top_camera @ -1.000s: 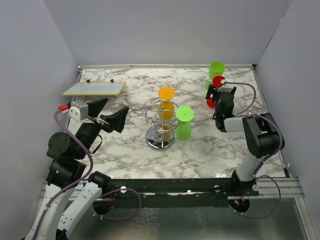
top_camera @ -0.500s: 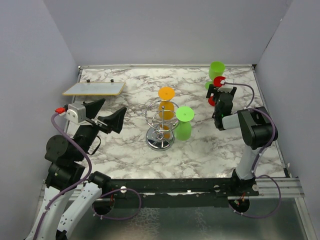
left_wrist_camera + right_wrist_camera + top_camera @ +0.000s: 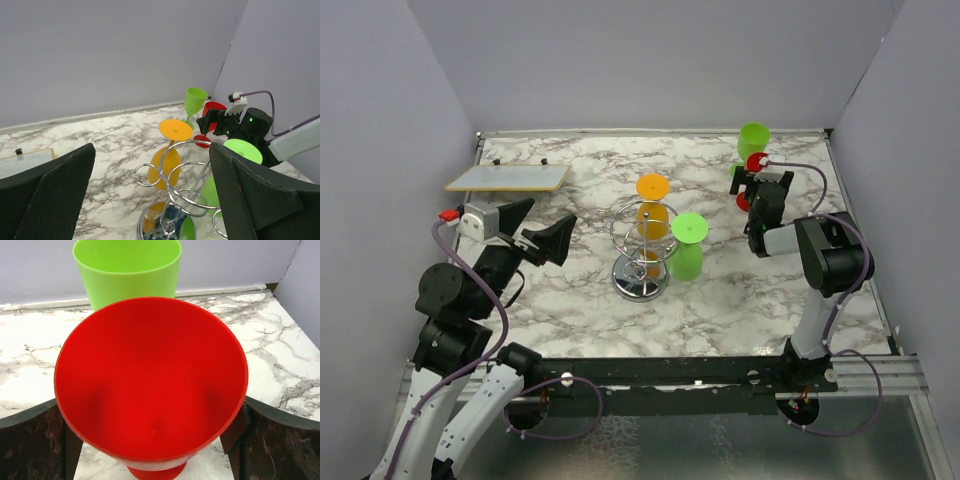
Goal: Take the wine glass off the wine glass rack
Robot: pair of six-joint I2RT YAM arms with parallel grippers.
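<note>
Right hand [image 3: 152, 440] open around the red wine glass [image 3: 150, 365], green glass [image 3: 127, 270] just behind; left hand [image 3: 540, 225] wide apart, near the wine glass rack [image 3: 642, 240].

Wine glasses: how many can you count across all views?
4. An orange glass and a green glass hang upside down on the rack; a second green glass stands far right; a red glass sits in the right gripper. None seems hidden.

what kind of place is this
Likely a robot lab test cell: bare grey walls box in a marble-patterned table, and the left arm and right arm sit bolted to a rail at its near edge.
</note>
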